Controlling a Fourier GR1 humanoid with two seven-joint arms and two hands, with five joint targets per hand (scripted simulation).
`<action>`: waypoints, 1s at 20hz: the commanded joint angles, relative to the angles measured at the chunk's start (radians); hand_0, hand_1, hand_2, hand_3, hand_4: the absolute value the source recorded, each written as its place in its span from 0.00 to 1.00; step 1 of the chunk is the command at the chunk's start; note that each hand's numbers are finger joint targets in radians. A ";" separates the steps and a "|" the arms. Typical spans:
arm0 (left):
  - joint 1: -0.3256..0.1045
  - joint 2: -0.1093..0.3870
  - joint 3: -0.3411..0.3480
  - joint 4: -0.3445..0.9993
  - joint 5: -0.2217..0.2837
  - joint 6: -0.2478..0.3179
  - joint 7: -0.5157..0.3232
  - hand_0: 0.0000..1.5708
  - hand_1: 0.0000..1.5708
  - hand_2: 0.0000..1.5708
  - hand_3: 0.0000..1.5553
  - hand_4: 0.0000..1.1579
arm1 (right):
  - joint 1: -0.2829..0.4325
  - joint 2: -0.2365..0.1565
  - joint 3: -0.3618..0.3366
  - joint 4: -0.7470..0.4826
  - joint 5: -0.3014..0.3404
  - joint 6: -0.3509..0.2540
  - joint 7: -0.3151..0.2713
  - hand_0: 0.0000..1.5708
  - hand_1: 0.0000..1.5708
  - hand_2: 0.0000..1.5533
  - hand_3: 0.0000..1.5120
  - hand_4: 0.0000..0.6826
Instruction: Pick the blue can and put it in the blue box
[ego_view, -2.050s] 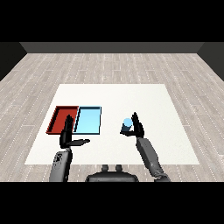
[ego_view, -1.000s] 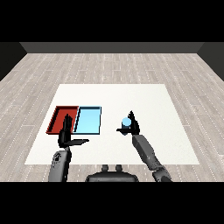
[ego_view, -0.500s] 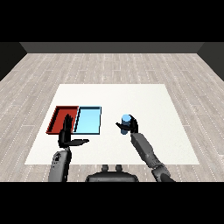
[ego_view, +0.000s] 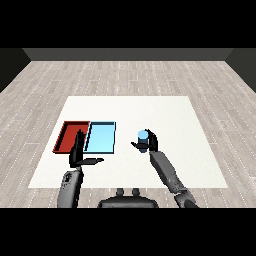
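Observation:
The blue can (ego_view: 143, 139) stands upright in my right hand (ego_view: 151, 144), whose fingers and thumb curl round it, right of the trays. The light blue tray (ego_view: 101, 137) lies a short way left of the can, with the red tray (ego_view: 70, 136) beside it further left. My left hand (ego_view: 78, 154) is open, fingers straight up and thumb pointing right, in front of the near edges of the two trays.
The white table (ego_view: 165, 120) stretches behind and to the right of the can. Grey wooden floor (ego_view: 130, 75) surrounds it.
My right hand has closed round the blue can and shifted a little left with it. The left hand has stayed put.

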 joint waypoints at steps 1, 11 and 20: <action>-0.052 -0.037 -0.063 0.005 -0.039 0.053 0.036 0.00 0.00 0.00 0.00 0.00 | 0.058 -0.014 0.036 -0.104 0.063 -0.027 -0.029 0.92 0.92 0.95 0.90 0.73; -0.014 -0.038 -0.130 -0.015 -0.008 0.012 0.063 0.00 0.00 0.00 0.00 0.00 | -0.005 0.009 0.099 -0.204 0.048 -0.054 0.028 0.92 0.92 0.95 0.91 0.79; -0.118 -0.039 -0.210 0.069 0.002 0.121 0.080 0.00 0.00 0.00 0.00 0.00 | 0.020 -0.065 0.083 -0.334 0.070 0.008 0.111 0.92 0.92 0.94 0.89 0.82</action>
